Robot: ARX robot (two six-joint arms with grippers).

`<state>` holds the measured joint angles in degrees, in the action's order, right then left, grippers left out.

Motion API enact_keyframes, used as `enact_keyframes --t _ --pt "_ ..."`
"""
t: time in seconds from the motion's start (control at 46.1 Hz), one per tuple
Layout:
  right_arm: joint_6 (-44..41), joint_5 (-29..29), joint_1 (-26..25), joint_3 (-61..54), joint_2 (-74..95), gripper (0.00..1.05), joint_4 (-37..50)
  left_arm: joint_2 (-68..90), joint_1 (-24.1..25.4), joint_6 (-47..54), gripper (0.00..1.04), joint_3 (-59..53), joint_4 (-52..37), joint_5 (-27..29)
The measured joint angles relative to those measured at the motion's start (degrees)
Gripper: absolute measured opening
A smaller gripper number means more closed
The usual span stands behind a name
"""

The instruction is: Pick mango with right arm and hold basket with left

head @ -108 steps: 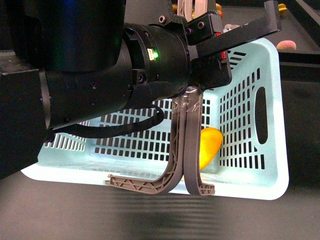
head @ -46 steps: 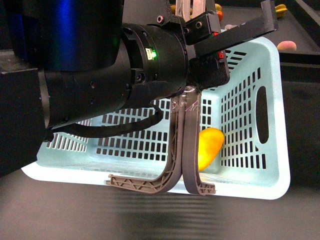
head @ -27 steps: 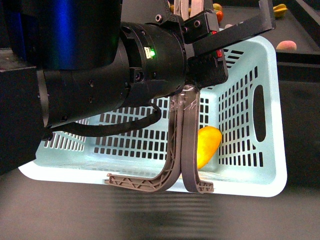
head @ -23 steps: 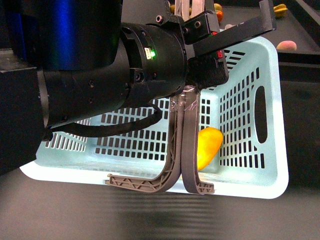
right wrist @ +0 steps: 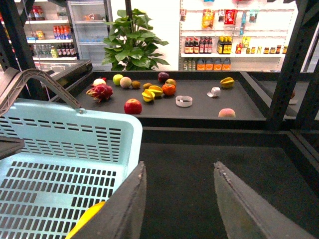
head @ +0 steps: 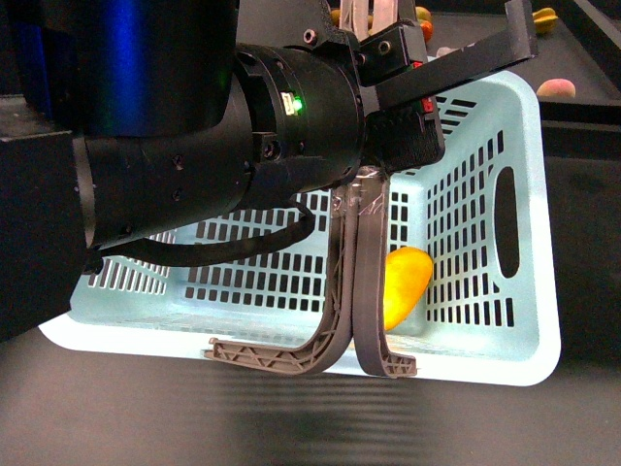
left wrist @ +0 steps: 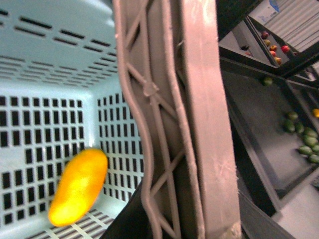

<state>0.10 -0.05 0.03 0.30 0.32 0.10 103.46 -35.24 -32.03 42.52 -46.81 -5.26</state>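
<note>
Left arm (head: 194, 165): big and black, it fills most of the front view, with a green light (head: 299, 105) glowing on its casing.
Left gripper (head: 376, 160): it's down on the top of the two grey-brown handles (head: 351, 291) and has them clamped together right at the clear tape (head: 364, 199). The fingertips themselves are tucked out of sight behind the wrist.
Handles, close up: the left wrist view is crowded by them (left wrist: 184, 129), ribbed and pressed side by side.
Basket (head: 505, 330): light blue with slotted walls, handles raised upright over its middle.
Mango (head: 408, 286): inside the basket, down low by the slotted wall on the robot's right. It sits just beside the handles, which partly hide it from the front. The left wrist view shows it (left wrist: 79, 186) lying free, with nothing gripping it.
Right gripper (right wrist: 180, 199): fingers (right wrist: 238, 201) about half open with nothing between them. It's outside the basket (right wrist: 75, 129), just beside the rim, over the dark surface. A sliver of mango (right wrist: 87, 219) peeks out by one finger.
Background: a dark shelf (right wrist: 199, 107) carries a red apple (right wrist: 132, 106), a peach (right wrist: 227, 113) and a dragon fruit (right wrist: 99, 92), well apart from the basket.
</note>
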Motion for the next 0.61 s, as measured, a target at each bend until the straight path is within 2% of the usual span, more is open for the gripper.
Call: enact_keyframes --t 0.022,0.065,0.152,0.238,0.282,0.434,0.607 --pt "0.02 0.0 0.0 0.0 0.0 0.54 0.0 0.17 -0.07 0.33 0.19 0.0 -0.55 0.74" --pt "0.02 0.0 0.0 0.0 0.0 0.63 0.0 1.88 -0.2 5.75 0.19 0.52 -3.63 5.95" --pt "0.02 -0.04 0.0 0.0 -0.02 0.77 0.0 4.37 -0.15 11.23 0.19 4.0 -2.29 12.9" --pt "0.02 -0.02 0.0 0.0 -0.02 0.93 0.0 5.66 1.16 10.4 0.19 9.01 1.4 18.08" --pt "0.09 0.0 0.0 0.0 -0.02 0.98 -0.02 6.49 2.21 6.91 0.19 11.91 3.3 21.73" --pt "0.04 0.02 0.0 0.0 -0.02 0.96 -0.02 10.1 5.86 -7.06 0.19 18.45 9.62 30.1" --pt "0.04 -0.02 0.0 0.0 -0.02 0.96 -0.02 14.23 9.64 -21.38 0.19 21.94 14.21 32.46"
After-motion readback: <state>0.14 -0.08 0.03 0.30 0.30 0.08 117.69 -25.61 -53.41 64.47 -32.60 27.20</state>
